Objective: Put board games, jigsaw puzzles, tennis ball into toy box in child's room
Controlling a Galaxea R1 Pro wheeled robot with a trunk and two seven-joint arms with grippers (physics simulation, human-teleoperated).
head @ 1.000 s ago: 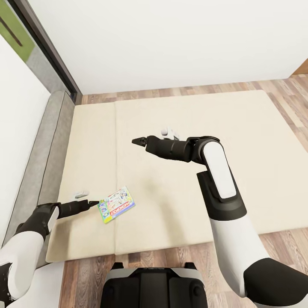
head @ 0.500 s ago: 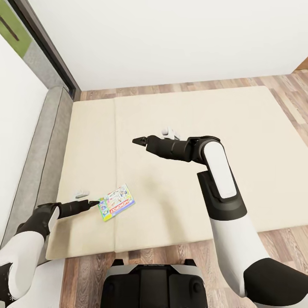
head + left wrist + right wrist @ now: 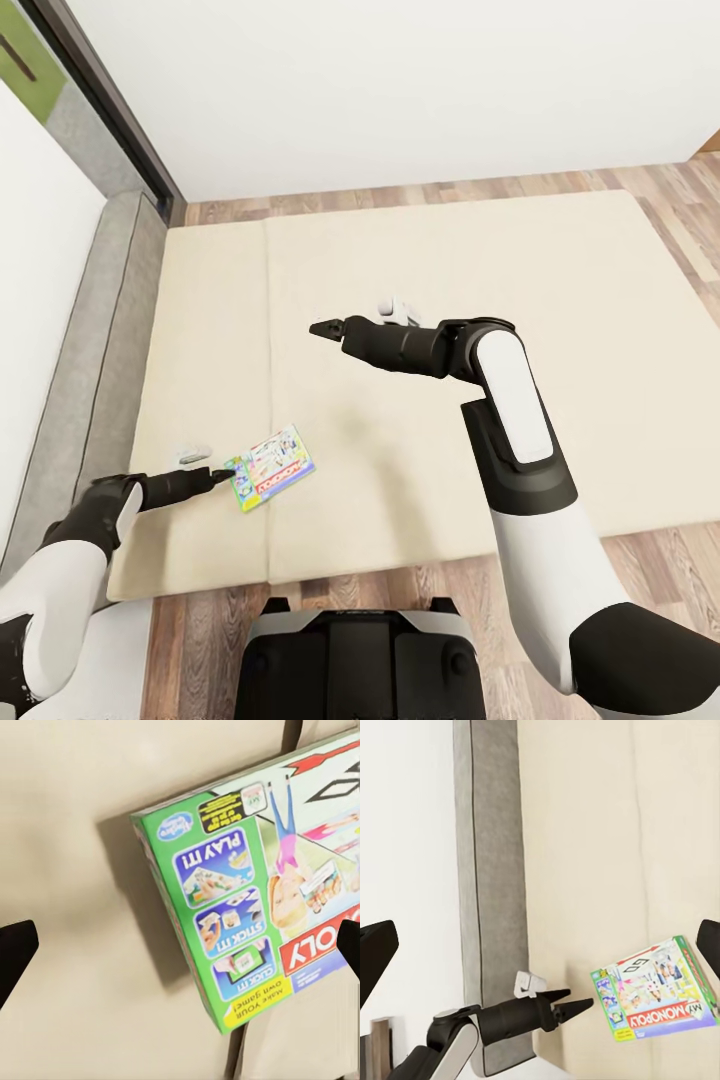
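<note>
Beige mattress of the bed [image 3: 420, 280] carries the Monopoly board game [image 3: 270, 467] near its front-left corner. Left hand [image 3: 228, 474] is spread wide at the box's green short edge, nothing held; right hand [image 3: 318, 328], also empty, hovers mid-bed. Box looks light, stiff and slick, so pinching that thin edge seems best.

Robot body: glossy white arm shells with black joints and forearms, tapering black left gripper [image 3: 222, 476] and right gripper [image 3: 321, 329], black-and-white base housing.

Glossy printed cardboard board game [image 3: 255, 896], matt cloth bed [image 3: 420, 260].
</note>
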